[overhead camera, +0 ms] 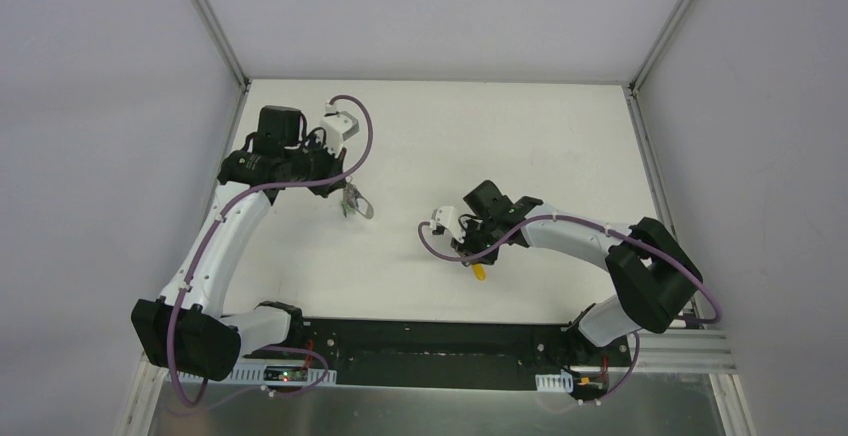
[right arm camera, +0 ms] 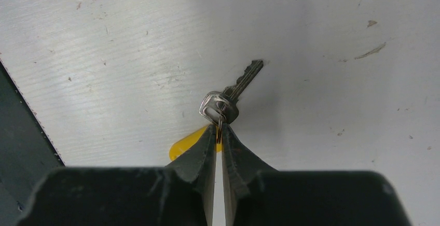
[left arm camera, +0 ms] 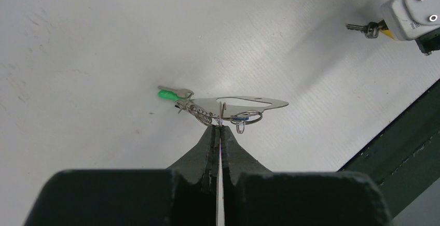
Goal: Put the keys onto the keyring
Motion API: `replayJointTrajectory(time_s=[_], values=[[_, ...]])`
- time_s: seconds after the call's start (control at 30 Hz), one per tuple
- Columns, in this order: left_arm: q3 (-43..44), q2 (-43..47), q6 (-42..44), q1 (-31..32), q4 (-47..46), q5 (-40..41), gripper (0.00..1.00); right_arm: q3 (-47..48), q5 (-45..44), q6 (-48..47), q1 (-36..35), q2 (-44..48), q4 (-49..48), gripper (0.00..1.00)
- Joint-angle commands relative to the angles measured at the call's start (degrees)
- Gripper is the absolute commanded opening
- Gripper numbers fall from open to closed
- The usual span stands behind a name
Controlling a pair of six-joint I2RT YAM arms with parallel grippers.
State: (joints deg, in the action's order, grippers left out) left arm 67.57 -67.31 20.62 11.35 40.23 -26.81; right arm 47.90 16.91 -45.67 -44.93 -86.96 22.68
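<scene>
Keyring clamped in left tool; right tool pinches key by thin loop. Risk: key swivels, slips out.

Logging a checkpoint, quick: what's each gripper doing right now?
Left gripper: closed, holding the keyring.
Right gripper: closed, holding a key.

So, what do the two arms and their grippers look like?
Both the left arm and right arm have white links with bulky black joints, and a purple cable loops along each. The left gripper and right gripper have dark fingers tapering to thin tips.
</scene>
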Motion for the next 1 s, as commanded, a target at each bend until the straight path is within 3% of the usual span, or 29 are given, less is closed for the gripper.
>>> replayJointTrajectory(time_s=[0.0, 0.27, 0.6, 0.97], values=[[1.7, 1.5, 1.5, 0.9, 1.0, -1.5, 0.00, -0.4, -0.3, -0.5, -0.3, 0.1, -0.3, 0.10], [1.7, 1.5, 1.8, 0.9, 1.2, -1.6, 0.00, -0.1, 0.6, -0.7, -0.3, 1.3, 0.6, 0.00], [0.3, 3.0, 3.8, 0.9, -0.3, -6.4, 0.00, 1.8, 2.9, 1.1, 0.4, 5.3, 1.8, 0.00], [4.7, 3.3, 7.0, 6.8, 3.2, -15.7, 0.00, 13.4, 16.0, 3.0, 4.9, 11.3, 7.2, 0.00]])
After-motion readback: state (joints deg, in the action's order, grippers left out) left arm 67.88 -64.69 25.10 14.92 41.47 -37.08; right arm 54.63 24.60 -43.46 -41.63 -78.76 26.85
